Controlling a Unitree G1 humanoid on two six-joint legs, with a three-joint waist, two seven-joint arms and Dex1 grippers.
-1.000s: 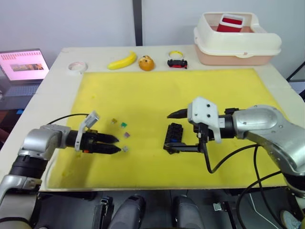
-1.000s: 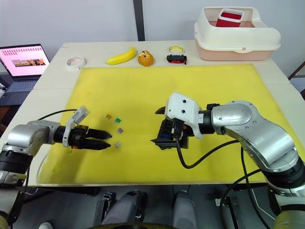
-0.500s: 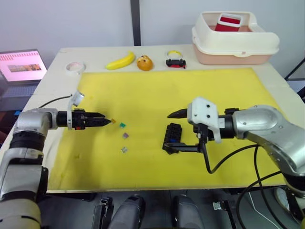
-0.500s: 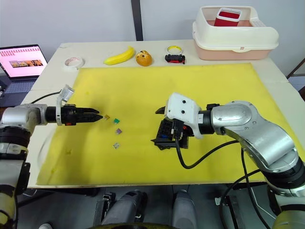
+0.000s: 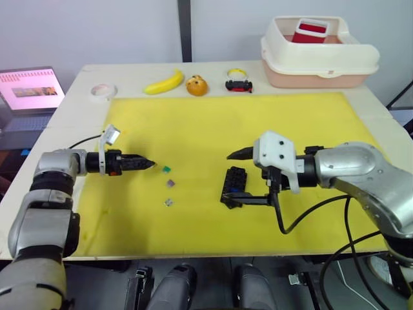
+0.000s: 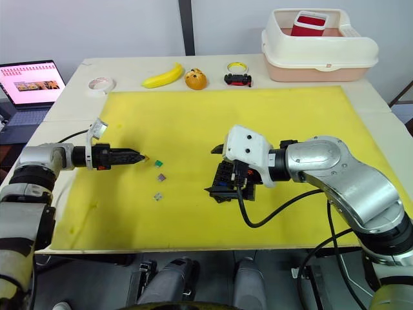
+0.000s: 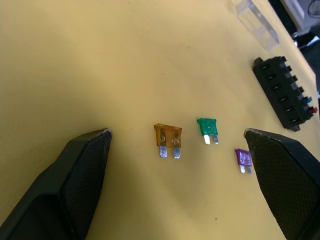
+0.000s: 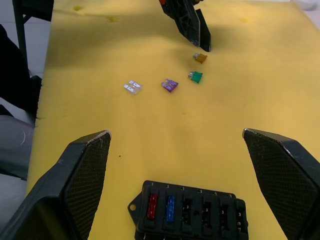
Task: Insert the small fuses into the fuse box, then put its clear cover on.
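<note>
Step in hand: fuse pick-up. Left gripper [image 7: 175,137] spread wide, low over the yellow mat [image 5: 213,126], straddling the amber fuse [image 7: 167,140]; nothing held. Next move, by judgement: lower, centre on the amber plastic body, close without pushing it flat, then carry to an empty slot.

Green fuse [image 7: 207,130] and purple fuse [image 7: 243,159] just beside the amber one; grey fuse [image 8: 132,87] a little apart. All lying flat, metal blades exposed.

Fuse box [image 8: 190,212]: black, on the mat between the spread, empty fingers of the right gripper [image 8: 175,145]; red and blue fuses already seated, remaining slots vacant. Clear cover [image 7: 256,22] on the mat beyond the box, not fitted.
</note>
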